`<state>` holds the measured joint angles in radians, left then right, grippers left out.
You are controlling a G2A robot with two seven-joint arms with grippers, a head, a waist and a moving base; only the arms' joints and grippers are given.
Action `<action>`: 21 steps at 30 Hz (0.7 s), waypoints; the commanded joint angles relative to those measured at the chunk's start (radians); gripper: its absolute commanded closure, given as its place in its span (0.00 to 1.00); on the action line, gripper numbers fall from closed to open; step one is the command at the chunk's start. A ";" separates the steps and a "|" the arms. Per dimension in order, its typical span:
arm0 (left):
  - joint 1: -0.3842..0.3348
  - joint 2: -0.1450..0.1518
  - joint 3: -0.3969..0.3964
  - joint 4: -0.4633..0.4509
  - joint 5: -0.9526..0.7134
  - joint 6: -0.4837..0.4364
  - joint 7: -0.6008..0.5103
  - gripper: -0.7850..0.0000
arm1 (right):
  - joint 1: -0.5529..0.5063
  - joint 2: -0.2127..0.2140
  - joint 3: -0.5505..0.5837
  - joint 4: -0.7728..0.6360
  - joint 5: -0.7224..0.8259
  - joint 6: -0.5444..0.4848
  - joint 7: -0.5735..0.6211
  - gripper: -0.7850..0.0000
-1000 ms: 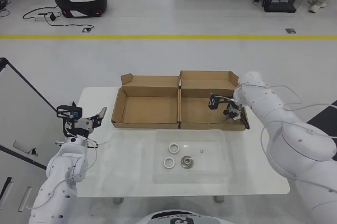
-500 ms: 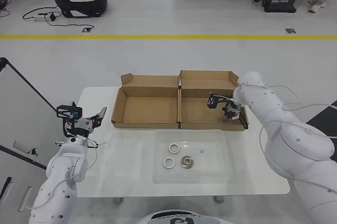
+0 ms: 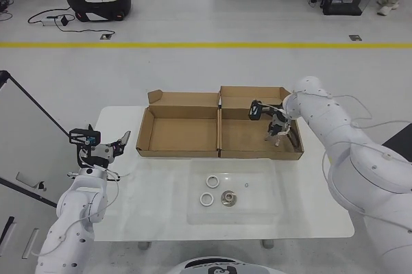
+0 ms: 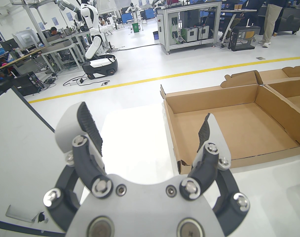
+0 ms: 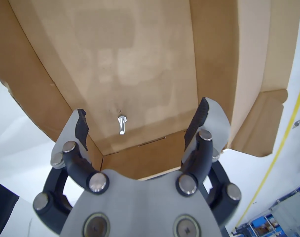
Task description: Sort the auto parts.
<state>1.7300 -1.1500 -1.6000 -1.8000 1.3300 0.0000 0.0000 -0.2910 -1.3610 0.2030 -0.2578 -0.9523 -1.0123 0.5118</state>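
Two open cardboard boxes stand side by side at the back of the table, the left box and the right box. My right gripper hangs open over the right box's right end, with nothing between its fingers. Below that gripper a small silver bolt lies on the box floor near a corner. In front of the boxes lie two white rings, a metal round part and a tiny part. My left gripper is held open above the table's left edge, beside the left box.
The loose parts rest on a clear plastic sheet across the table's front middle. A white board leans at the table's left side. The box walls and raised back flaps stand around the right gripper.
My right gripper has shifted a little toward the back and left over the right box. The left arm and the parts on the sheet have not moved.
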 commanded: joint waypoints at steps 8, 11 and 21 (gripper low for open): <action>0.000 0.000 0.000 0.000 0.000 0.000 0.000 0.00 | 0.029 0.071 -0.012 -0.136 0.092 0.000 0.014 0.00; 0.000 0.000 0.000 0.000 0.000 0.000 0.000 0.00 | 0.039 0.110 -0.018 -0.205 0.137 0.000 0.021 0.00; 0.000 0.000 0.000 0.000 0.000 0.000 0.000 0.00 | 0.056 0.282 0.010 -0.535 0.315 0.000 0.109 0.00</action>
<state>1.7300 -1.1500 -1.6000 -1.8000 1.3300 0.0000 0.0000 -0.2342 -1.0948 0.2076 -0.7593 -0.6497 -1.0123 0.6096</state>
